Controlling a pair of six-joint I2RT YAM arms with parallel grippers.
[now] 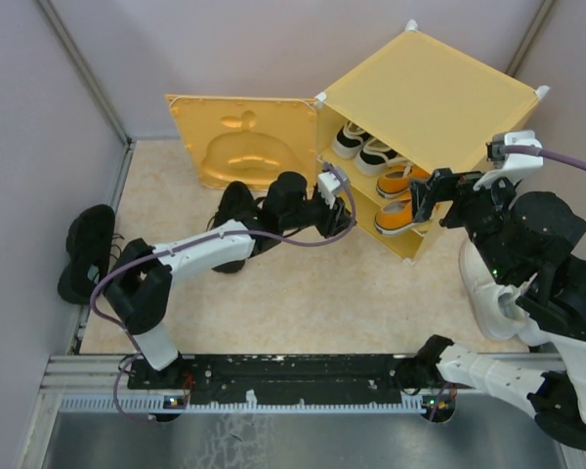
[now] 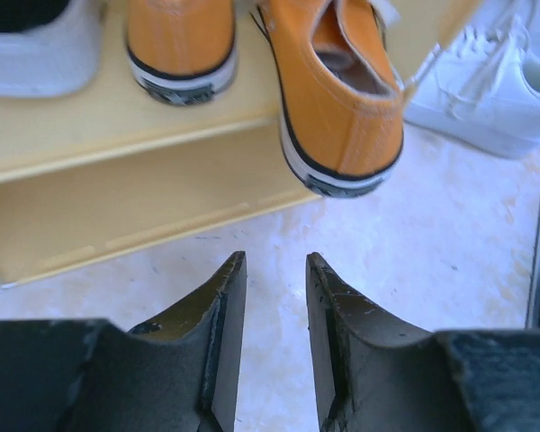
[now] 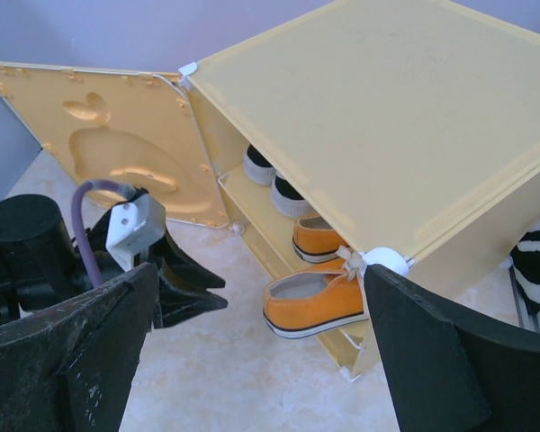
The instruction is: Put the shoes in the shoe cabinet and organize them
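Observation:
The shoe cabinet [image 1: 430, 93] stands at the back right with its door [image 1: 239, 137] swung open to the left. On its inner shelf [image 2: 90, 135] sit two black-and-white shoes [image 1: 363, 147] and an orange shoe [image 1: 402, 181]. A second orange shoe [image 2: 342, 99] rests on the shelf with its heel hanging over the front edge. Black shoes lie on the floor by the left wall [image 1: 88, 249] and by the door [image 1: 236, 207]. My left gripper [image 2: 274, 261] hovers low in front of the shelf, open and empty. My right gripper [image 3: 261, 274] is open wide above the overhanging orange shoe [image 3: 315, 301].
White sneakers [image 2: 486, 90] lie on the floor to the right of the cabinet. Grey walls close in the floor on the left, back and right. The arms' mounting rail [image 1: 293, 376] runs along the near edge. A purple cable [image 1: 303, 239] trails from my left wrist.

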